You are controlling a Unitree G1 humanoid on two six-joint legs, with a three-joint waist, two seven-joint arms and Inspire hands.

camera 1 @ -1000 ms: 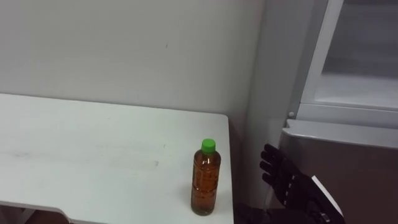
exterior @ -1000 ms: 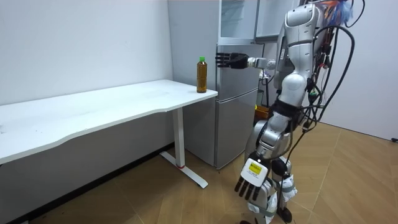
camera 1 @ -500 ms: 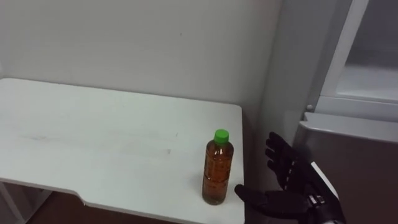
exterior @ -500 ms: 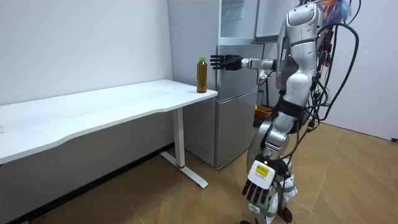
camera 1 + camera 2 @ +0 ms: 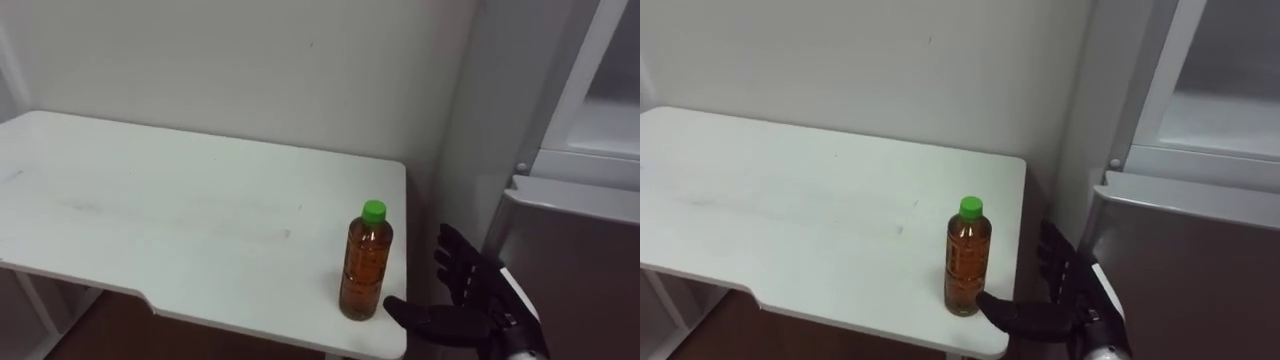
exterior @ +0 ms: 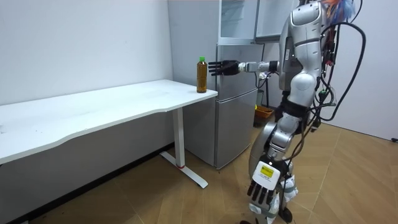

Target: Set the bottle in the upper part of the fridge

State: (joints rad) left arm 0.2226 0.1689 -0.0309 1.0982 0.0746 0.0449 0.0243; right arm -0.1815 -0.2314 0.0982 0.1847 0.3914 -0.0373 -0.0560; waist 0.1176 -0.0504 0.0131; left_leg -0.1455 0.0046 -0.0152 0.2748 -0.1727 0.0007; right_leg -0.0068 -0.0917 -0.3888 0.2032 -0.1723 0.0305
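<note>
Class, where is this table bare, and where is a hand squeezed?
Bare: the table from its left edge to the bottle, back to front. Tight: the gap between bottle and fridge, where the open right hand sits.

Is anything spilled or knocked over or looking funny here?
Nothing stands out. The bottle stands upright near the table corner by the fridge, green cap on, no spill around it. The right hand is open close beside it; the left hand hangs low, open.
</note>
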